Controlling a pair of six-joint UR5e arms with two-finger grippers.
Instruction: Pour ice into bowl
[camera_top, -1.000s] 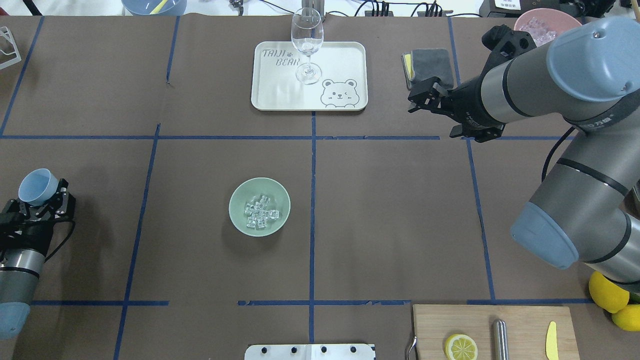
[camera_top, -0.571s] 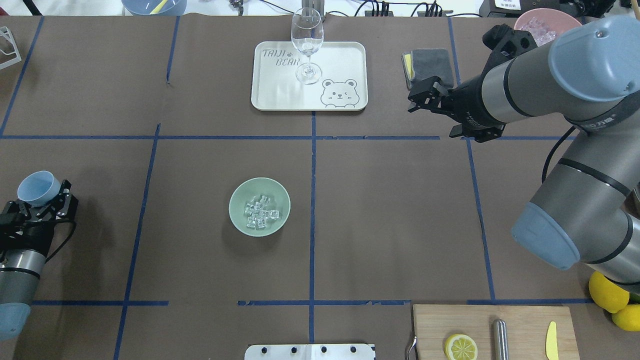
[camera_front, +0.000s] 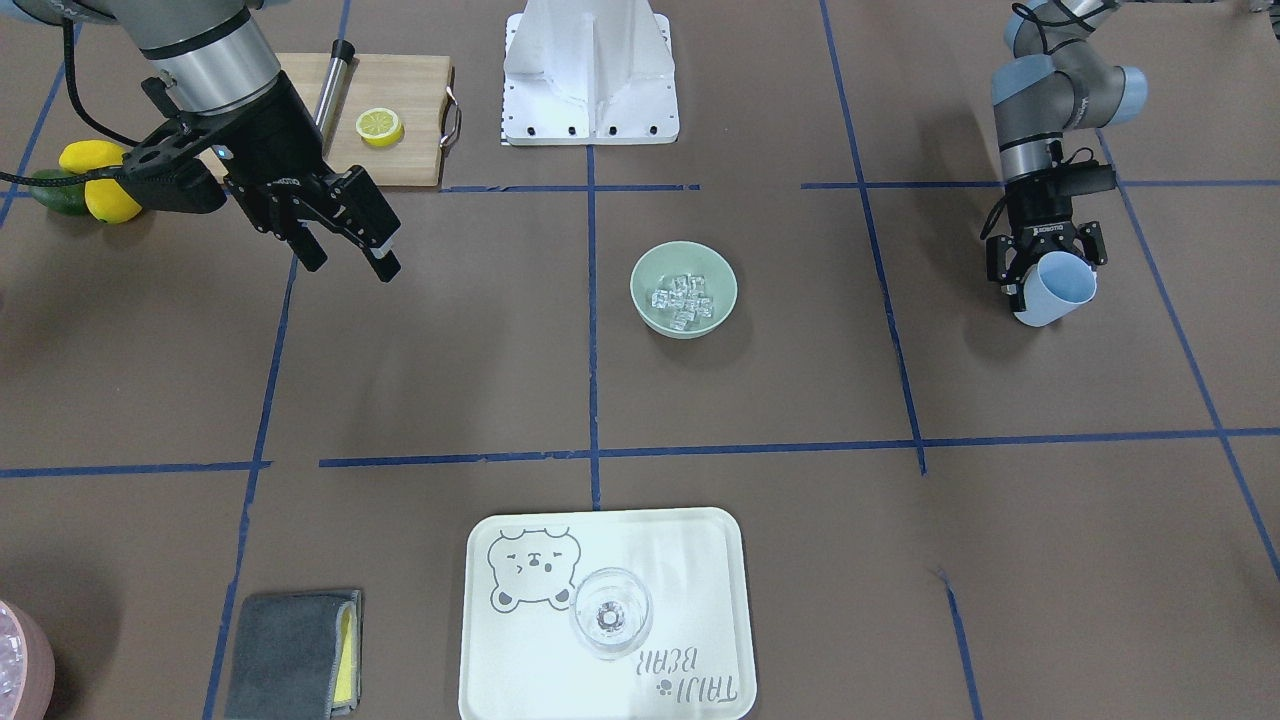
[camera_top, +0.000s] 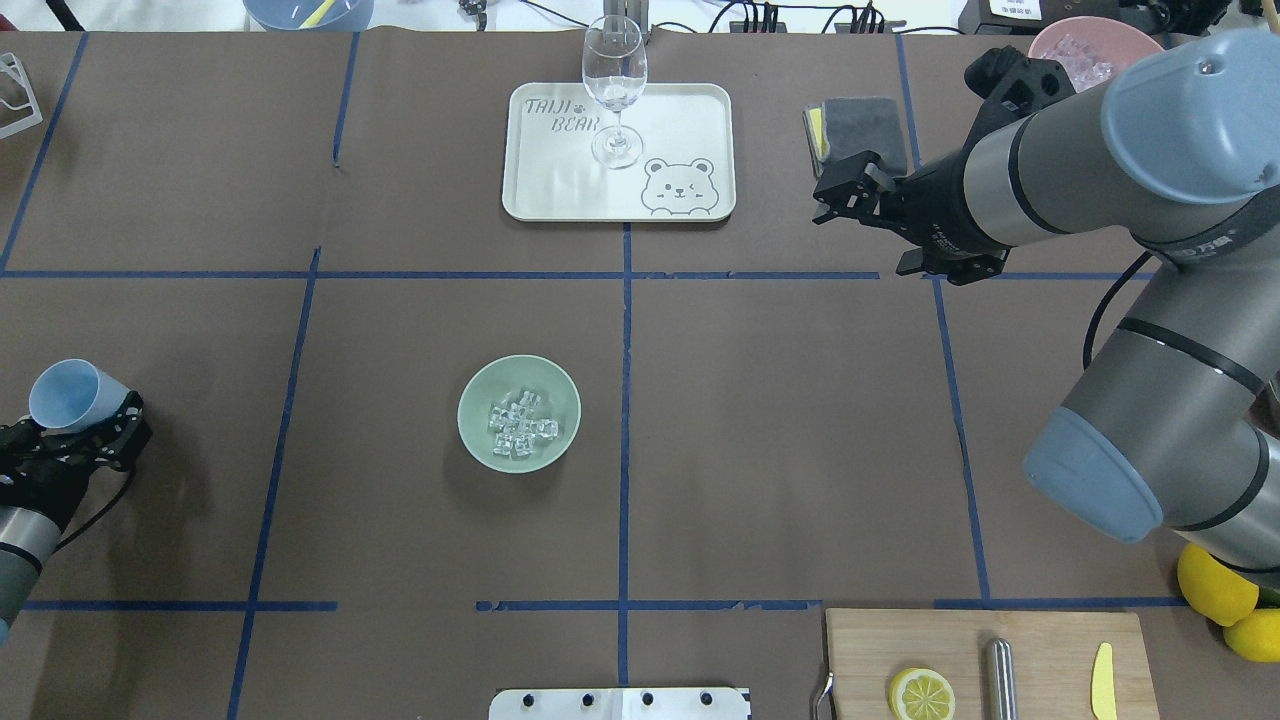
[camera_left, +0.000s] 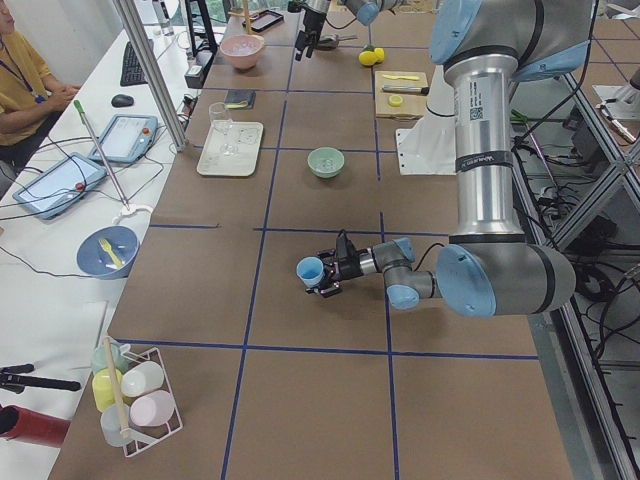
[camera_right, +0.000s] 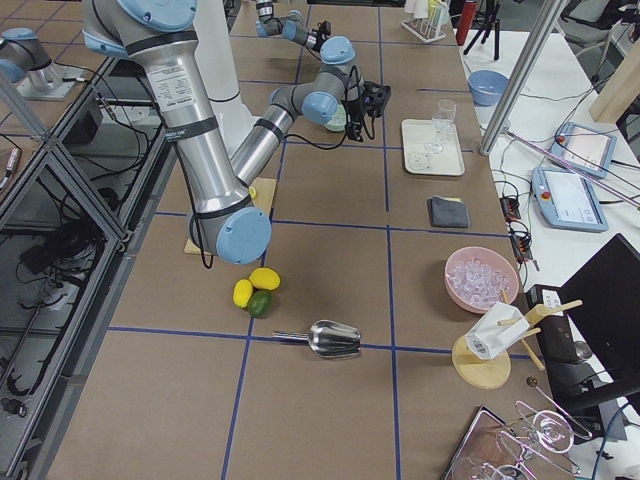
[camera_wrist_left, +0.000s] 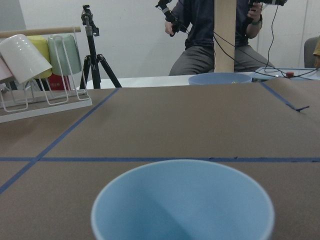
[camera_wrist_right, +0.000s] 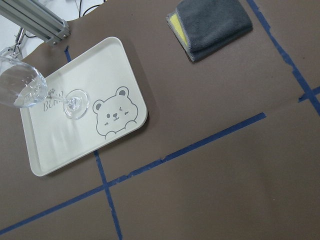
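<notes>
The mint-green bowl (camera_top: 478, 388) sits left of the table's centre. The ice (camera_top: 520, 425) lies inside it as several clear cubes (camera_front: 682, 298). My left gripper (camera_top: 92, 428) is open around a light blue cup (camera_top: 68, 395) at the table's far left, well away from the bowl. The cup is upright, and its inside looks empty in the left wrist view (camera_wrist_left: 182, 205). My right gripper (camera_top: 848, 192) is open and empty, hovering at the back right beside a grey cloth.
A white bear tray (camera_top: 560, 185) with a wine glass (camera_top: 614, 80) stands at the back centre. A grey cloth (camera_top: 862, 125) and a pink container of ice (camera_top: 1090, 45) are at the back right. A cutting board (camera_top: 1040, 640) with a lemon slice and whole lemons (camera_top: 1215, 585) are at the near right.
My left gripper has drawn back a little toward the robot, the blue cup still in it. The right arm has barely moved. The bowl and ice are unchanged.
</notes>
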